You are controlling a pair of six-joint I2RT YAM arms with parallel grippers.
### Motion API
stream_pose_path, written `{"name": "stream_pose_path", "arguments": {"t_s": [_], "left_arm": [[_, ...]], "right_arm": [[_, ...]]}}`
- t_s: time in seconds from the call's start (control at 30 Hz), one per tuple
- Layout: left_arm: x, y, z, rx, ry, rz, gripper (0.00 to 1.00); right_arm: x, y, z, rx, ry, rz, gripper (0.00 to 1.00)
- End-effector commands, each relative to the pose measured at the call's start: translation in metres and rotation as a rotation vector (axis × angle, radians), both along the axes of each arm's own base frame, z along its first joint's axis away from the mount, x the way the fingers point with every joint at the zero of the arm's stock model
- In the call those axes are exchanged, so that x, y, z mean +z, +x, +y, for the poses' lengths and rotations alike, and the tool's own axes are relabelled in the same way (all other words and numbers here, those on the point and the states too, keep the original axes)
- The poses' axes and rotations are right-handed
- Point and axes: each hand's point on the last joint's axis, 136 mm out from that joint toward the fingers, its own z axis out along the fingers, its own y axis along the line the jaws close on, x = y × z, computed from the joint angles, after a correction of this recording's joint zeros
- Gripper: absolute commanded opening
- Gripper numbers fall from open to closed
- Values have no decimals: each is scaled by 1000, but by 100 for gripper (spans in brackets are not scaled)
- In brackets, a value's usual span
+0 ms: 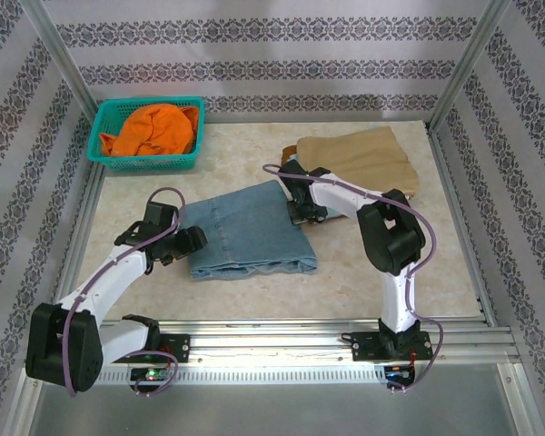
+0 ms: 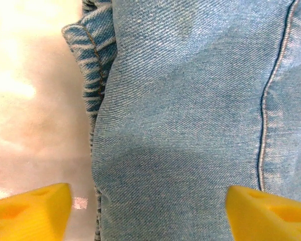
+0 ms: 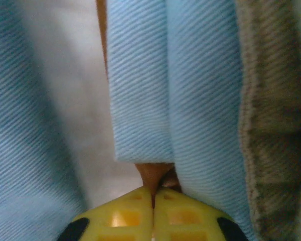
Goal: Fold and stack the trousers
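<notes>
R gripper [image 3: 152, 203]: yellow fingertips pressed together at btm centre, no gap visible. Blue denim folds of trousers [image 3: 205, 100] directly above tips; narrow strip ends just above them. Brownish frayed edge at R. Focus soft.

No readable text or labels.

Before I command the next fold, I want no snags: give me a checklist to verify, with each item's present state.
1. Left pincer open over the left edge of the trousers: ok.
2. Right pincer shut at the trousers' far right edge: ok.
3. Right pincer truly pinching denim: cannot tell; a brown strip sits at its tips.
4. Trousers folded into a flat rectangle: ok.
5. Khaki trousers apart from the denim: cannot tell; the right arm covers the gap.
6. Basket with orange garment well away, far left: ok.
</notes>
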Motion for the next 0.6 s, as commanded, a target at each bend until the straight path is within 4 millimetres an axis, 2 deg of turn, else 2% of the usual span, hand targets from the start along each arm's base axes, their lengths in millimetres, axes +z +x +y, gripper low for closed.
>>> {"name": "stream_pose_path", "arguments": {"t_s": [0.0, 0.07, 0.17, 0.23, 0.4, 0.47, 0.53, 0.57], "left_arm": [[1, -13, 11, 34, 36, 43, 89], [3, -13, 11, 26, 32, 38, 98], [-2, -11, 1, 5, -16, 33, 99], [-11, -8, -7, -10, -60, 43, 99], [-15, 9, -31, -62, -188, -9, 96], [-21, 10, -28, -58, -169, 2, 93], [-32, 10, -28, -60, -167, 21, 84], [-38, 9, -30, -66, -177, 29, 83]], "right_arm": [[26, -5, 8, -41, 87, 0, 38], [48, -5, 10, -33, 122, -30, 47], [70, -12, 17, -20, 210, -46, 53], [74, -21, 22, -7, 269, -25, 55], [68, -49, 22, -11, 400, 42, 62], [61, -59, 22, -18, 451, 74, 64], [53, -70, 26, -16, 514, 110, 67], [48, -74, 26, -16, 531, 124, 68]]}}
